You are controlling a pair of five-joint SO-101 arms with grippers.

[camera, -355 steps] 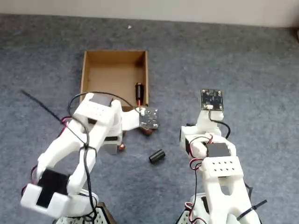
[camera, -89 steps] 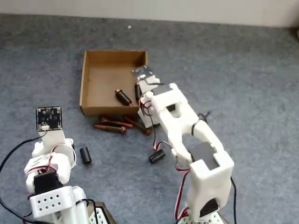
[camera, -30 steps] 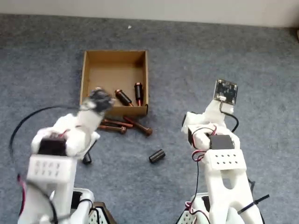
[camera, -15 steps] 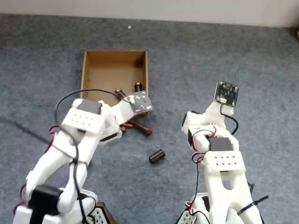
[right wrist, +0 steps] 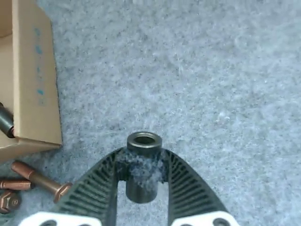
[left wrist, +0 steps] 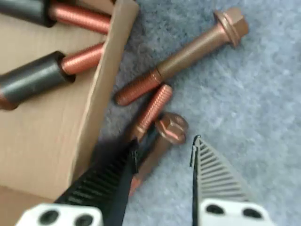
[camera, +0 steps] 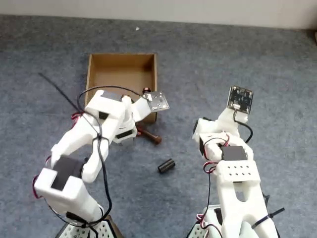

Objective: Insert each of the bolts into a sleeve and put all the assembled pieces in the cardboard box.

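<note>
Bolts [left wrist: 188, 52] lie loose on the carpet [left wrist: 244, 117] against the box's [left wrist: 106, 84] outer wall; two assembled pieces [left wrist: 37, 77] rest inside. Left gripper [left wrist: 164, 141] hangs over one bolt [left wrist: 157, 148], jaws wide astride it, evidently to grasp; right gripper [right wrist: 143, 154] clamps a sleeve [right wrist: 143, 141], bore exposed, likely to receive that bolt; another sleeve [camera: 166, 165] lies loose near the carpet's middle.

1. Grey carpet [camera: 277, 74] with a short, fuzzy pile covers the work surface.
2. A pale strip [camera: 198, 10] borders the carpet's far edge.
3. A small white speck [camera: 137, 29] lies on the carpet near that edge.
</note>
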